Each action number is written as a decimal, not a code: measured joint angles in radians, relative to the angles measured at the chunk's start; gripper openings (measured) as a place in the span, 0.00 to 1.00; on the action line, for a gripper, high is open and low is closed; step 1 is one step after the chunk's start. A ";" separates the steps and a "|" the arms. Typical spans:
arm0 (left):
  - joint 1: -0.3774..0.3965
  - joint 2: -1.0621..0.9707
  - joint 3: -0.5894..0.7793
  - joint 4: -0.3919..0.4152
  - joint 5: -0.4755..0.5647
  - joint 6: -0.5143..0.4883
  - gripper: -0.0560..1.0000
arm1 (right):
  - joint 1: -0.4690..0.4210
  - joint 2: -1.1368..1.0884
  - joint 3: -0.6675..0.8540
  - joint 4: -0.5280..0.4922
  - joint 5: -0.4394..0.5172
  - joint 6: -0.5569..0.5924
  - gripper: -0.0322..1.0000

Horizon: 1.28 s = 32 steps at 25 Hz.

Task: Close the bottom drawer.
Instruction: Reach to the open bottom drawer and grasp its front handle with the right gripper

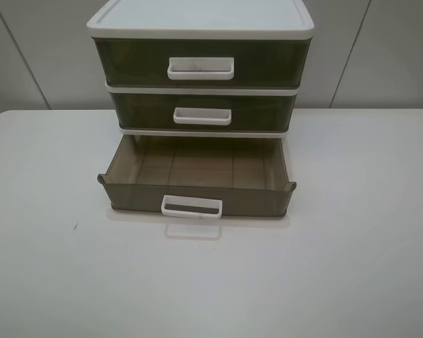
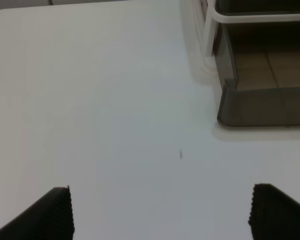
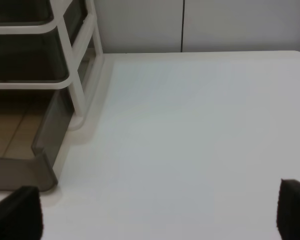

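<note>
Clearance is on your side. The bottom drawer [image 1: 197, 176] stands pulled well out of the white frame [image 1: 197, 21]. Its floor is bare, and its front panel and white handle [image 1: 192, 206] face your arms. The middle drawer [image 1: 202, 113] and top drawer [image 1: 201, 63] above it sit shut.

Your left gripper [image 2: 160, 212] hangs over the table [image 1: 49, 267] with its fingers spread wide and nothing between them. The drawer's near corner lies ahead of it and inboard, well apart. Your right gripper [image 3: 160, 212] is likewise wide open and empty, with the opposite corner ahead and inboard, somewhat nearer.

I judge that both wait back here because the front is the only face to push, and it must be met from this side. Open tabletop lies between each gripper and that front, so either can swing inboard freely. Mind the rounded corners and the protruding handle. Push square on the panel, or the drawer may skew.
</note>
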 joint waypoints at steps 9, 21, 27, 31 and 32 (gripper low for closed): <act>0.000 0.000 0.000 0.000 0.000 0.000 0.73 | 0.000 0.000 0.000 0.000 0.000 0.000 0.83; 0.000 0.000 0.000 0.000 0.000 0.000 0.73 | 0.000 0.000 0.000 0.000 0.000 0.000 0.83; 0.000 0.000 0.000 0.000 0.000 0.000 0.73 | 0.000 0.000 0.000 0.000 0.000 0.000 0.83; 0.000 0.000 0.000 0.000 0.000 0.000 0.73 | 0.036 0.022 0.000 0.000 0.000 0.000 0.83; 0.000 0.000 0.000 0.000 0.000 0.000 0.73 | 0.054 0.057 0.000 0.000 0.000 0.000 0.83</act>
